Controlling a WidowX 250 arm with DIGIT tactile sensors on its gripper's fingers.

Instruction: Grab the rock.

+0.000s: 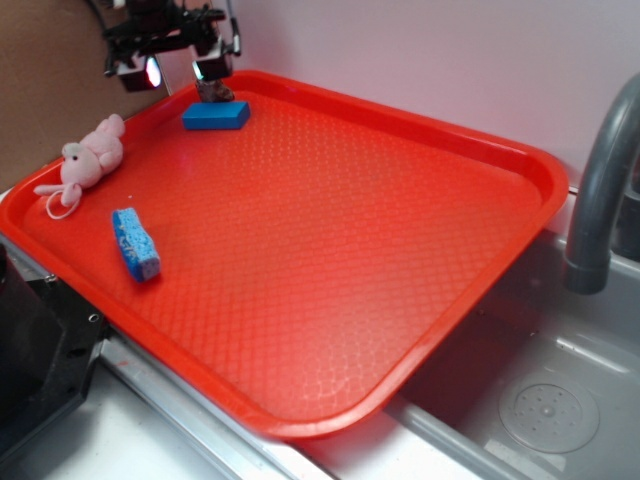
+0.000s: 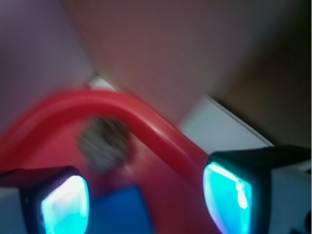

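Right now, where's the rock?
Exterior view: the rock sits at the tray's far-left corner, just behind the blue block, under the gripper. The wrist view shows it near the rim.

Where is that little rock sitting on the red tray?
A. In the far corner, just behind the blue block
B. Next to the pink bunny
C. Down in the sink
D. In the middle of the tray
A: the rock lies at the tray's far corner, right behind the blue block, under the gripper.
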